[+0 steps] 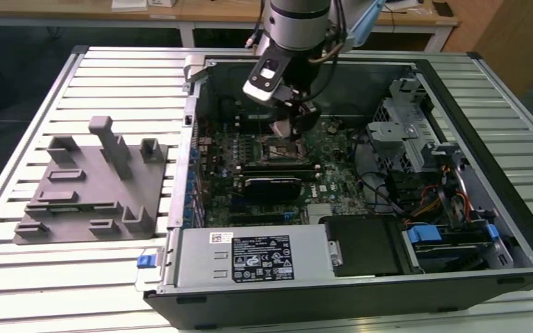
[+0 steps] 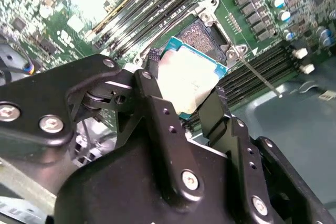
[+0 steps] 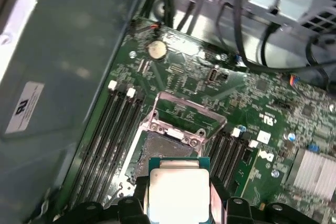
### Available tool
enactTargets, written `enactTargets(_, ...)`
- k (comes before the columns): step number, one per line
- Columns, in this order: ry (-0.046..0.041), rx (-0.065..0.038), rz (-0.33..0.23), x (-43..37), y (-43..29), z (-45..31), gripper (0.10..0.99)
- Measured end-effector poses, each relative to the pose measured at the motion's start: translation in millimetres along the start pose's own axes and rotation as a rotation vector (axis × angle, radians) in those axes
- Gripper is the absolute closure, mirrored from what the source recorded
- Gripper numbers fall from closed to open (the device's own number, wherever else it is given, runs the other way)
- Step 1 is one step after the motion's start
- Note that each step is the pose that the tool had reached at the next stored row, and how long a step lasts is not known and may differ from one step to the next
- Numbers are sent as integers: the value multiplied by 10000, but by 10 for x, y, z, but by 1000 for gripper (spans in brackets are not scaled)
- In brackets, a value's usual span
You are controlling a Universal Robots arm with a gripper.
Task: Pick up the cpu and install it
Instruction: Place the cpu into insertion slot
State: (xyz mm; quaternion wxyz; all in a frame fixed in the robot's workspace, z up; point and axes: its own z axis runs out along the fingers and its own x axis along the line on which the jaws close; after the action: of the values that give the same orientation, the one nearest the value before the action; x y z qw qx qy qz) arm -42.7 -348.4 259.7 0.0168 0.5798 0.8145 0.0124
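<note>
The cpu (image 2: 193, 77), a flat square chip with a silvery-white top and a thin pale rim, is clamped by its edges between two black fingers (image 2: 153, 95). My gripper (image 2: 186, 98) is shut on it. In the first wrist view the cpu (image 3: 178, 191) hangs just above and beside the open socket (image 3: 167, 148), whose metal load frame (image 3: 189, 113) is flipped up. In the exterior view my gripper (image 1: 288, 127) reaches down inside the open computer case, right over the socket (image 1: 280, 148) on the green motherboard.
The computer case (image 1: 488, 208) lies open on a slatted metal table (image 1: 81, 277). A grey plastic fixture (image 1: 91, 184) with upright posts stands at the exterior view's left. Memory slots (image 3: 113, 135), cables, a drive cage (image 1: 405, 135) and a power supply (image 1: 248, 257) surround the socket.
</note>
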Motion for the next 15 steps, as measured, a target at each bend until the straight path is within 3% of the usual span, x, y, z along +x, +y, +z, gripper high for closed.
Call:
enactTargets(12,-85,27,2193,0,-1,25,545)
enactTargets(15,-98,32,2484,1,-2,63,545)
